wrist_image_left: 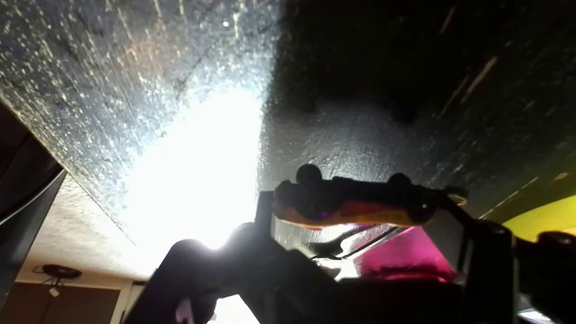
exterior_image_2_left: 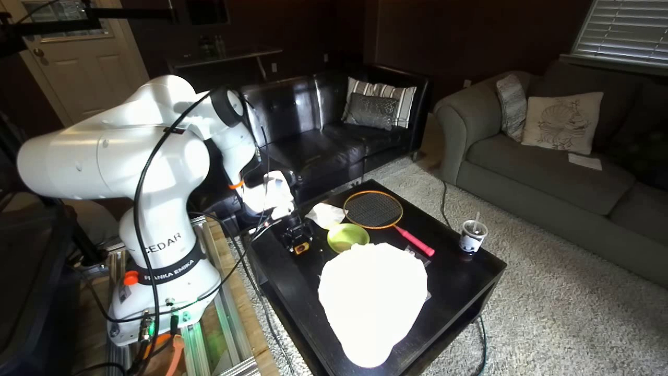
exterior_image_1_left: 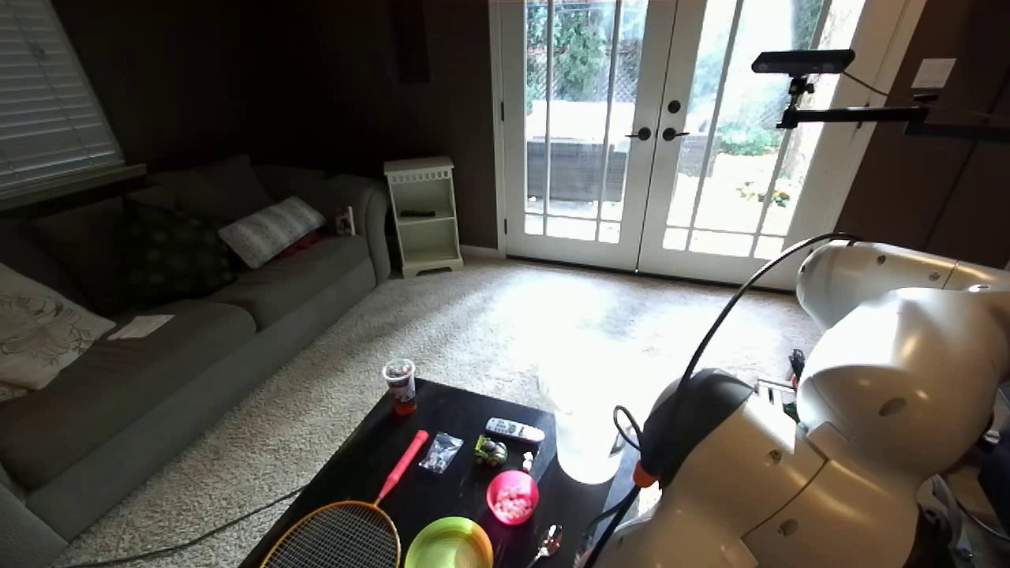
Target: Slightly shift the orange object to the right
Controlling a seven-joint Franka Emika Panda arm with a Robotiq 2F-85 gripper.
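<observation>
Wrist view: the claw (wrist_image_left: 361,200) is at the black surface (wrist_image_left: 382,135), its fingertips standing apart with the orange toy car (wrist_image_left: 360,213) spanning the gap between them; whether they press on it cannot be told, nor whether its wheels touch down.
Orange toy car: in an exterior view it shows at the claw, on the robot's side of the lime-green bowl (exterior_image_2_left: 339,237), near the bowl but apart from it.
Robot arm (exterior_image_2_left: 177,156): "FRANKA EMIKA" runs in pale capitals around a black band low on the arm; "CEDAR" stands in dark capitals just above it. A black cable (exterior_image_2_left: 138,209) crosses the start of both words.
Plastic cup (exterior_image_2_left: 471,240): upright near a corner of the surface, a straw in it; its printed design is too small to read.
Remote control (exterior_image_1_left: 515,430): grey with dark keys, the markings too small to read; a green toy vehicle (exterior_image_1_left: 491,450) lies just beside it.
Plastic packet (exterior_image_1_left: 442,453): clear and shiny, between the toy vehicle and the racket (exterior_image_2_left: 377,211), whose pink handle ends near the cup in both exterior views.
Pink bowl (exterior_image_1_left: 509,480): pale pink pieces inside, a metal spoon (exterior_image_1_left: 550,540) near it.
Cushion (exterior_image_2_left: 563,122): pale cloth printed with a line drawing.
</observation>
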